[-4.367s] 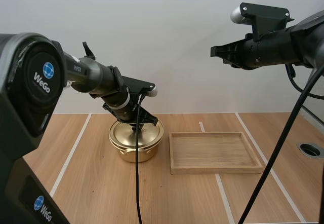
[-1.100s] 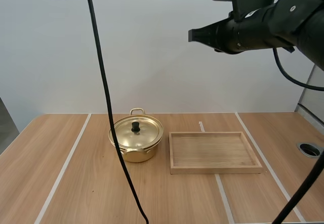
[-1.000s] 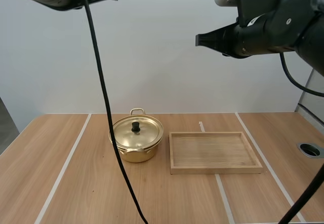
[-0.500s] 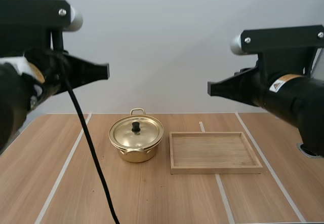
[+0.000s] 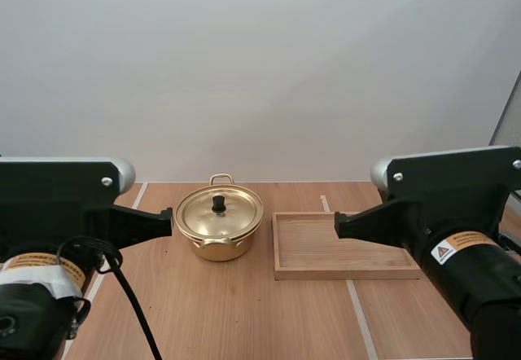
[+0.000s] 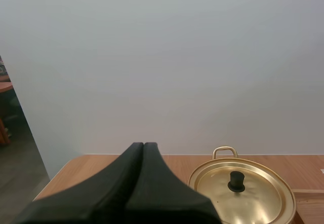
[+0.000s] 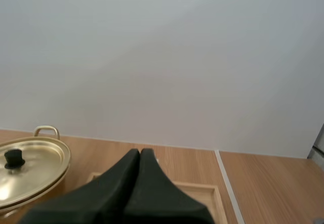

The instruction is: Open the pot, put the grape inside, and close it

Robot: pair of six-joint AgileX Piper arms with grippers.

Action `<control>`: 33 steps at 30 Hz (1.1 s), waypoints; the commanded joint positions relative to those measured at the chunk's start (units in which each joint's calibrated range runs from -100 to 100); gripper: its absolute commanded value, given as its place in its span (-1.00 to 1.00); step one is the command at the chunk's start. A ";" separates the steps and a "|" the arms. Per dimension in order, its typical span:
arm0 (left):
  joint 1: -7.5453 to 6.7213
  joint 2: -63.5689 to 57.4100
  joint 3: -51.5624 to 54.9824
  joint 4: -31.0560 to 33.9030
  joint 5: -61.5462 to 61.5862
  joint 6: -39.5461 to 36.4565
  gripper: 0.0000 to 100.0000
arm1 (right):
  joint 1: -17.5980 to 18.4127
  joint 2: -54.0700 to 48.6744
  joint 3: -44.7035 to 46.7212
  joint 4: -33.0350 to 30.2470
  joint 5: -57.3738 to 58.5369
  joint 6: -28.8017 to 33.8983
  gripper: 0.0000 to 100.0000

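Observation:
A gold pot (image 5: 220,234) stands on the table left of centre, its lid (image 5: 220,212) on and a black knob (image 5: 218,204) on top. My left gripper (image 5: 171,221) is well above the table and near the camera, to the left of the pot and apart from it. In the left wrist view its fingers lie together as one dark wedge (image 6: 143,145), with the pot (image 6: 243,198) beyond them. My right gripper (image 5: 337,226) hangs in the air nearer the camera than the tray. In the right wrist view it is likewise shut on nothing (image 7: 140,151), with the pot lid (image 7: 30,168) off to one side.
A shallow wooden tray (image 5: 346,274) lies right of the pot, nothing in it; its far rim (image 7: 197,187) is beyond my right fingertips. White lines run across the wooden tabletop. A plain wall stands behind the table.
My left gripper left the pot's knob and rose away, the lid staying on. Both arms then came down from high up to positions well above the table near the camera.

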 commanded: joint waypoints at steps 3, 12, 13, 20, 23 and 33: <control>0.07 -0.49 9.02 1.54 -11.53 -0.49 -1.00 | -0.17 -0.59 8.83 -2.01 -8.58 -0.66 -1.00; 1.36 -0.49 16.84 2.25 -17.75 -1.80 -1.00 | -1.11 -2.61 14.71 0.13 -7.78 -0.36 -1.00; 1.73 -0.49 17.51 2.25 -17.75 -2.58 -1.00 | -1.30 -2.61 14.71 1.27 -7.65 -0.36 -1.00; 2.48 -0.49 20.38 1.85 -14.76 -5.54 -1.00 | -1.71 -2.61 14.71 2.81 -2.44 -0.36 -1.00; 2.48 -0.49 20.38 2.22 -14.60 -5.85 -1.00 | -1.71 -2.61 15.34 2.10 -2.28 -0.36 -1.00; 2.48 -0.49 20.38 2.41 -10.51 -5.85 -1.00 | -1.71 -2.61 17.69 1.99 -1.41 -3.33 -1.00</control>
